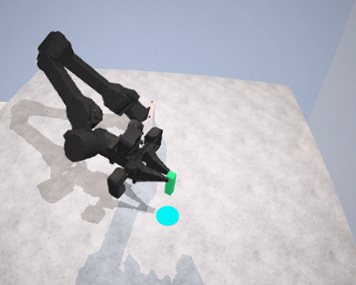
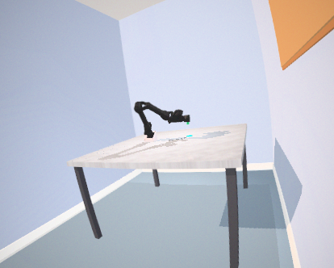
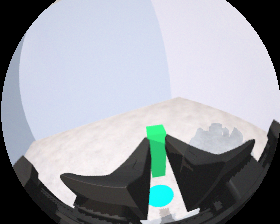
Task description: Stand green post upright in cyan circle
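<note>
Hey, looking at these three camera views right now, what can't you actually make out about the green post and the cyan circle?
- Exterior view: green post and cyan circle are specks, too small to judge tilt or height.
- Wrist view: the gripper fingers hide the post's lower sides; the circle is in full view.
- Top view: the fingers cover the post's upper end, hiding the grip point.

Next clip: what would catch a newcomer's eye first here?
The bright green post, clamped in the black hand and carried above the grey table. Just in front of it the cyan circle glows on the table, with nothing standing on it. In the exterior view, an orange panel fills the upper right corner.
</note>
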